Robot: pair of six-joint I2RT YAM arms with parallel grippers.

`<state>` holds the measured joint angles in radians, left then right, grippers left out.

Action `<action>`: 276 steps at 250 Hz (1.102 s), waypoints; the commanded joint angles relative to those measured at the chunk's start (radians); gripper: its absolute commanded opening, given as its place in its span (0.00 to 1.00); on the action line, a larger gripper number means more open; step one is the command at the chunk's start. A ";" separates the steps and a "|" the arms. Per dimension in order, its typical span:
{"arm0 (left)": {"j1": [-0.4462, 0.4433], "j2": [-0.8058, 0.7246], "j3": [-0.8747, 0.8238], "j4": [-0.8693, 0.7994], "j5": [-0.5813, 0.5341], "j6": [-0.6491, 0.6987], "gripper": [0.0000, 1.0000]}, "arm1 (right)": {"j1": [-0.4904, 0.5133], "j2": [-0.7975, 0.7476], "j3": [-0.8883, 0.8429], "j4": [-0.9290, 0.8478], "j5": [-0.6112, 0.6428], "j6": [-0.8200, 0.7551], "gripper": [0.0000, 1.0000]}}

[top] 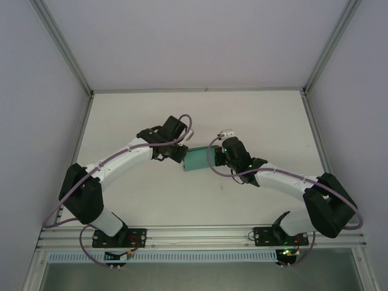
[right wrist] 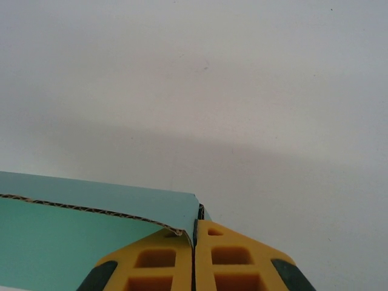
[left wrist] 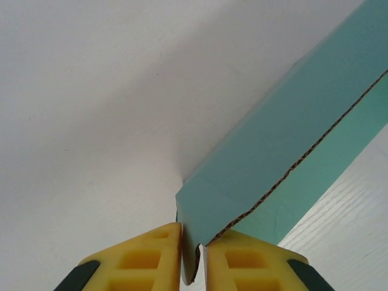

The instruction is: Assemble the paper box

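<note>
Paper box (top: pixel 195 160) lying left-right, left tool (left wrist: pixel 193 245) pinching one end; right tool (right wrist: pixel 194 230) the other

One camera hangs high behind the arm bases and looks down on the whole table (top: pixel 200 115) from well back. Each wrist camera peers forward past its own fingertips, left gripper (left wrist: pixel 193 242) and right gripper (right wrist: pixel 194 227), very close. All three take in the paper box (top: pixel 196 160).
</note>
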<state>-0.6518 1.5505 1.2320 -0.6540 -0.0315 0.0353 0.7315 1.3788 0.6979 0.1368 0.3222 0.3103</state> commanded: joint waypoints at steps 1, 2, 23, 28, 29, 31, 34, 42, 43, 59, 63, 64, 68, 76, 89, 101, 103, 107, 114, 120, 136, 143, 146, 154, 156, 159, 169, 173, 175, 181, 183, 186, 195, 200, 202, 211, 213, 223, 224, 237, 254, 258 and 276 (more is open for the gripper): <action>0.005 0.016 0.032 -0.035 0.048 -0.190 0.09 | 0.032 0.039 -0.003 -0.124 0.042 0.061 0.06; 0.005 0.018 0.030 -0.033 0.050 -0.196 0.09 | 0.033 0.040 -0.001 -0.124 0.045 0.063 0.06; -0.006 0.022 0.010 -0.007 0.063 -0.325 0.06 | 0.060 0.054 -0.001 -0.114 0.102 0.103 0.06; -0.010 0.020 0.005 -0.006 0.058 -0.350 0.06 | 0.066 0.058 -0.001 -0.109 0.108 0.112 0.06; -0.012 0.019 0.004 -0.005 0.056 -0.355 0.06 | 0.067 0.059 -0.001 -0.108 0.110 0.113 0.06; -0.014 0.019 0.001 -0.005 0.053 -0.363 0.06 | 0.069 0.061 -0.001 -0.106 0.113 0.117 0.06; -0.017 0.017 0.000 -0.005 0.050 -0.375 0.05 | 0.072 0.064 -0.002 -0.103 0.117 0.123 0.06; -0.025 0.008 -0.008 0.001 0.037 -0.400 0.05 | 0.079 0.071 -0.006 -0.092 0.125 0.138 0.06; -0.026 0.007 -0.009 0.003 0.037 -0.402 0.04 | 0.080 0.072 -0.007 -0.089 0.126 0.139 0.06; -0.036 -0.017 -0.030 0.018 0.046 -0.428 0.04 | 0.087 0.086 -0.010 -0.069 0.129 0.156 0.06; -0.037 -0.021 -0.033 0.020 0.055 -0.432 0.04 | 0.088 0.087 -0.011 -0.069 0.132 0.161 0.06; -0.036 -0.022 -0.033 0.021 0.058 -0.434 0.04 | 0.089 0.088 -0.011 -0.068 0.133 0.162 0.06; -0.036 -0.025 -0.035 0.023 0.064 -0.437 0.04 | 0.089 0.090 -0.009 -0.070 0.136 0.166 0.06; -0.037 -0.030 -0.035 0.014 0.070 -0.447 0.05 | 0.090 0.091 -0.008 -0.071 0.144 0.170 0.06; -0.037 -0.031 -0.032 -0.008 0.056 -0.469 0.05 | 0.095 0.085 -0.009 -0.071 0.156 0.171 0.06; -0.040 -0.027 -0.028 -0.036 0.016 -0.487 0.05 | 0.097 0.077 -0.011 -0.070 0.163 0.177 0.06; -0.041 -0.026 -0.029 -0.038 0.008 -0.492 0.05 | 0.097 0.075 -0.012 -0.069 0.164 0.177 0.06; -0.043 -0.026 -0.032 -0.042 -0.007 -0.499 0.05 | 0.099 0.073 -0.015 -0.067 0.164 0.179 0.06; -0.045 -0.023 -0.041 -0.039 -0.024 -0.513 0.05 | 0.101 0.067 -0.020 -0.061 0.168 0.185 0.06; -0.046 -0.023 -0.052 -0.028 -0.026 -0.529 0.06 | 0.103 0.063 -0.025 -0.056 0.172 0.192 0.06; -0.049 -0.013 -0.082 0.017 0.019 -0.572 0.05 | 0.110 0.059 -0.037 -0.037 0.185 0.202 0.06; -0.052 -0.008 -0.089 0.024 0.026 -0.597 0.05 | 0.115 0.061 -0.040 -0.036 0.199 0.210 0.06; -0.052 -0.006 -0.091 0.029 0.028 -0.605 0.05 | 0.116 0.061 -0.041 -0.036 0.204 0.210 0.06; -0.055 -0.007 -0.101 0.046 0.032 -0.620 0.05 | 0.122 0.061 -0.043 -0.036 0.209 0.207 0.06; -0.056 -0.007 -0.103 0.049 0.032 -0.624 0.06 | 0.124 0.060 -0.043 -0.037 0.211 0.207 0.06; -0.058 -0.007 -0.107 0.052 0.031 -0.630 0.06 | 0.125 0.060 -0.043 -0.038 0.216 0.207 0.06; -0.063 -0.006 -0.116 0.062 0.028 -0.644 0.06 | 0.133 0.059 -0.045 -0.036 0.228 0.206 0.06; -0.064 -0.004 -0.120 0.064 0.027 -0.643 0.05 | 0.136 0.059 -0.048 -0.037 0.229 0.204 0.06; -0.066 -0.003 -0.122 0.064 0.027 -0.642 0.06 | 0.136 0.057 -0.048 -0.036 0.231 0.204 0.06; -0.068 -0.001 -0.128 0.061 0.025 -0.638 0.06 | 0.139 0.055 -0.050 -0.035 0.233 0.204 0.06; -0.069 0.001 -0.128 0.058 0.022 -0.641 0.06 | 0.140 0.054 -0.051 -0.035 0.234 0.204 0.06; -0.071 0.003 -0.128 0.053 0.018 -0.644 0.06 | 0.141 0.053 -0.052 -0.035 0.237 0.204 0.06; -0.071 0.008 -0.134 0.043 0.011 -0.651 0.05 | 0.144 0.050 -0.056 -0.034 0.242 0.204 0.06; -0.073 0.010 -0.140 0.041 0.009 -0.654 0.05 | 0.144 0.048 -0.059 -0.034 0.246 0.206 0.06; -0.074 0.011 -0.142 0.041 0.008 -0.656 0.05 | 0.144 0.048 -0.060 -0.035 0.248 0.208 0.06; -0.075 0.014 -0.154 0.038 0.002 -0.677 0.04 | 0.144 0.045 -0.065 -0.033 0.249 0.213 0.06; -0.076 0.015 -0.155 0.039 0.003 -0.682 0.04 | 0.144 0.045 -0.066 -0.033 0.251 0.214 0.06; -0.078 0.019 -0.169 0.049 0.029 -0.681 0.02 | 0.144 0.045 -0.070 -0.033 0.250 0.217 0.06; -0.078 0.019 -0.170 0.050 0.030 -0.680 0.02 | 0.144 0.046 -0.070 -0.033 0.250 0.217 0.06; -0.082 0.019 -0.179 0.036 0.022 -0.696 0.01 | 0.146 0.042 -0.075 -0.033 0.249 0.220 0.06; -0.085 0.009 -0.184 0.003 0.000 -0.703 0.00 | 0.146 0.033 -0.082 -0.039 0.253 0.219 0.06; -0.086 0.006 -0.183 -0.011 -0.006 -0.704 0.00 | 0.146 0.031 -0.082 -0.042 0.254 0.219 0.06; -0.087 -0.013 -0.153 -0.075 -0.061 -0.693 0.00 | 0.146 0.019 -0.083 -0.058 0.261 0.213 0.06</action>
<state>-0.7132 1.5078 1.1156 -0.5064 -0.0975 -0.6262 0.8658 1.4002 0.6579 0.1989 0.6106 0.4950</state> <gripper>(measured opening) 0.049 0.064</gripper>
